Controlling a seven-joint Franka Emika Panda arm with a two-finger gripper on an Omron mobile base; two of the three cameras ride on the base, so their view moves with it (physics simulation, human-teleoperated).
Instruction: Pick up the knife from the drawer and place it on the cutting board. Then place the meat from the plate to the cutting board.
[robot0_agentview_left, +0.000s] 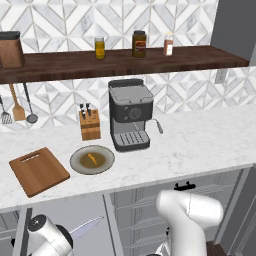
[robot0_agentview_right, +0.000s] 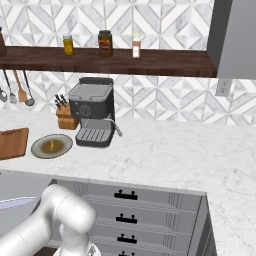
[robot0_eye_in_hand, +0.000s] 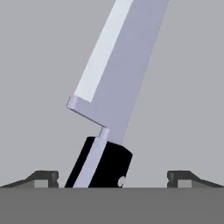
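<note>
1. The two-finger gripper (robot0_eye_in_hand: 113, 178) hangs directly over the slim black-handled, silver-grey-bladed knife (robot0_eye_in_hand: 114, 87), its jaws spread wide with one dark tip on each side of the handle and neither touching it; nothing is gripped.
2. The knife lies flat on the floor of the wide shallow grey drawer (robot0_eye_in_hand: 39, 65), the blade running away from the hand at a slight slant.
3. To grasp well, I judge the hand should come straight down until the tips flank the black handle just behind the blade, then close squarely across it.
4. Turning the wrist a little to match the handle's slant should stop the knife twisting as the jaws meet.
5. The reddish-brown wooden cutting board (robot0_agentview_left: 39, 171) waits on the white marble tabletop (robot0_agentview_left: 200, 140), just beside the olive-grey plate (robot0_agentview_left: 80, 156) carrying the small orange meat (robot0_agentview_left: 92, 159).
</note>
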